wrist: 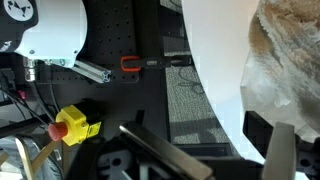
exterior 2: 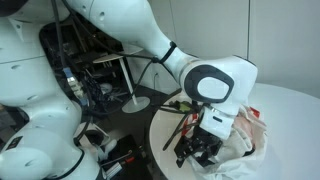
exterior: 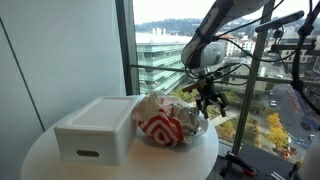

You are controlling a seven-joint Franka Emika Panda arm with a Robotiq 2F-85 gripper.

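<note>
- The gripper [wrist: 215, 162] comes in at the bottom of the wrist view, its two fingers [wrist: 282, 152] spread wide with nothing held between them
- Above the fingers in that view curves the edge of the round white table [wrist: 215, 70]; the gripper hangs at the rim, partly over the floor
- The plastic bag [exterior: 160, 122], crumpled and white with red rings printed on it, lies on the table just beside the gripper; the fingers are close to its near edge, and whether they touch it cannot be told
- In an exterior view the bag [exterior 2: 254, 135] sits beyond the gripper, close to the rim of the table
- A white box [exterior: 97, 128] with a handle slot in its short side stands on the table right against the bag, on the side away from the gripper
- Below the table, in the wrist view, a yellow piece [wrist: 76, 124] lies on the robot's black mounting plate, with a red clamp [wrist: 132, 63] further off
- Farthest back, the window [exterior: 160, 45] looks out on buildings and trees
</note>
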